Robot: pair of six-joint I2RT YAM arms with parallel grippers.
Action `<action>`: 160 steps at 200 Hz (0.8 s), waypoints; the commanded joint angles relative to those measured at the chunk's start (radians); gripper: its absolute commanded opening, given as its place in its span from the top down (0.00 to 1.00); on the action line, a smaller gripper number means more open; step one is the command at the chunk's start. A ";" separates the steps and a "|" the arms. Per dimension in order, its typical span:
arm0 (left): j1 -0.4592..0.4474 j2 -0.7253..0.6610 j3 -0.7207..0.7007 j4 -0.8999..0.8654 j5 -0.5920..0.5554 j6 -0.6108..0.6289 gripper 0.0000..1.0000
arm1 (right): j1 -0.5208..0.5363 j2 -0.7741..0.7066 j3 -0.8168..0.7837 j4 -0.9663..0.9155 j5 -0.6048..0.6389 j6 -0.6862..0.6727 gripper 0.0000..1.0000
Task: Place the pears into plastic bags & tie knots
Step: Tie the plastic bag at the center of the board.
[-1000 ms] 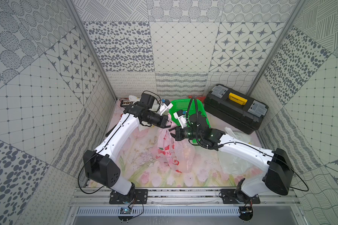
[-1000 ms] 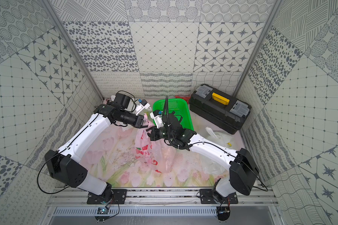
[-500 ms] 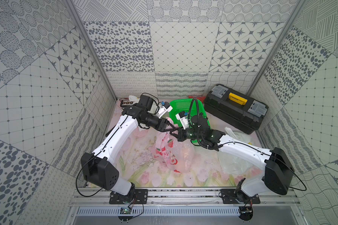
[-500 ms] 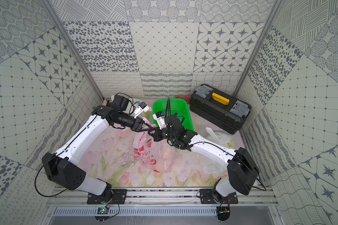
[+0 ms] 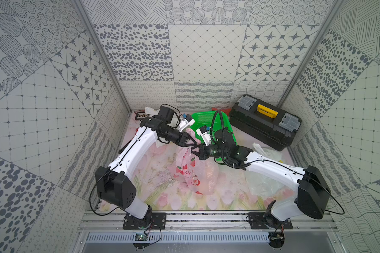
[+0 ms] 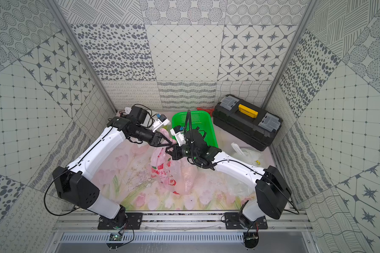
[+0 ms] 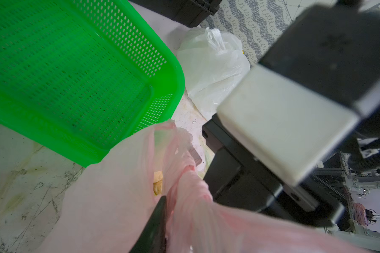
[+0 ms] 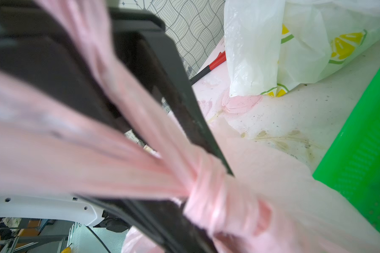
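The right gripper (image 5: 195,151) is clamped on a twisted handle of the bag (image 5: 194,175). The left gripper (image 5: 195,143), directly opposite, stands partly apart, straddling the handles at the knot (image 8: 208,188). The bag's body rests on the counter (image 5: 158,175) below both.

The pink bag (image 5: 190,170) bears red strawberries, the white bag (image 8: 305,43) yellow lemon slices; the basket (image 7: 75,65) is green.

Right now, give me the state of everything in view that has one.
pink bag, handles twisted into a knot, top held up.
green basket, empty.
toolbox, closed.
white bag, lying crumpled.
left tool, around a pink handle; grip unclear.
right tool, shut on the pink bag.
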State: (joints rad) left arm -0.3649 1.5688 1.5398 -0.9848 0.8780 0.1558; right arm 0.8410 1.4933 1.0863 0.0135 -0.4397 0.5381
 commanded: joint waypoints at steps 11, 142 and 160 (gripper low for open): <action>0.007 0.011 0.011 0.030 -0.012 -0.016 0.69 | 0.024 0.026 0.000 0.081 -0.037 -0.015 1.00; 0.012 -0.128 -0.124 0.198 -0.004 -0.002 1.00 | -0.128 -0.139 0.153 -0.501 0.057 -0.435 0.34; 0.011 -0.130 -0.125 0.196 -0.001 -0.002 1.00 | -0.128 -0.099 0.185 -0.507 0.027 -0.469 0.31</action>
State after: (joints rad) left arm -0.3599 1.4578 1.4265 -0.8589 0.8497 0.1471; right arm 0.7074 1.3396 1.2270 -0.3756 -0.4305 0.2222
